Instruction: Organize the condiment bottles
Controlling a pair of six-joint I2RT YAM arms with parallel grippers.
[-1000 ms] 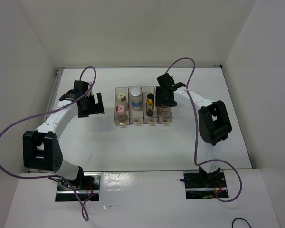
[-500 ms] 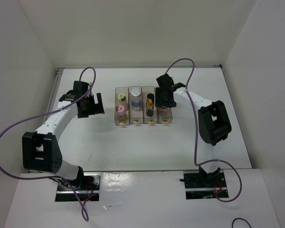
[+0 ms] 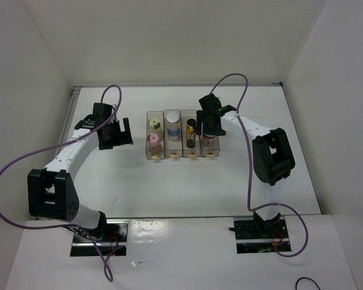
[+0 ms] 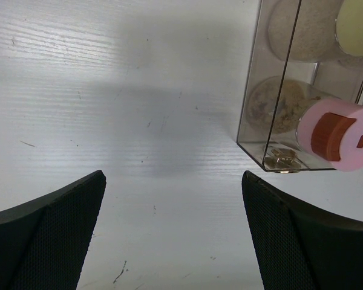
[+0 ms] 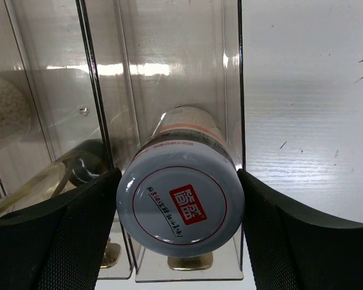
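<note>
The clear rack (image 3: 180,151) holds the condiment bottles. The yellow-green cap bottle (image 3: 154,125) and the pink cap bottle (image 3: 153,139) stand in its left compartment. The white cap bottle (image 3: 172,118) is in the second and the dark cap amber bottle (image 3: 191,128) in the third. My right gripper (image 3: 207,128) is over the right compartment. In the right wrist view it (image 5: 178,175) is open around the white red-marked cap bottle (image 5: 180,208), which reaches down into that compartment. My left gripper (image 3: 126,133) is open and empty left of the rack, also in the left wrist view (image 4: 172,175).
The left wrist view shows the rack's left wall (image 4: 252,90), the pink cap (image 4: 339,134) and the yellow-green cap (image 4: 357,27). Gold feet (image 3: 174,156) line the rack's front. White walls enclose the table on three sides.
My right gripper has stayed in place over the right compartment, still around the bottle. The left arm has barely moved.
</note>
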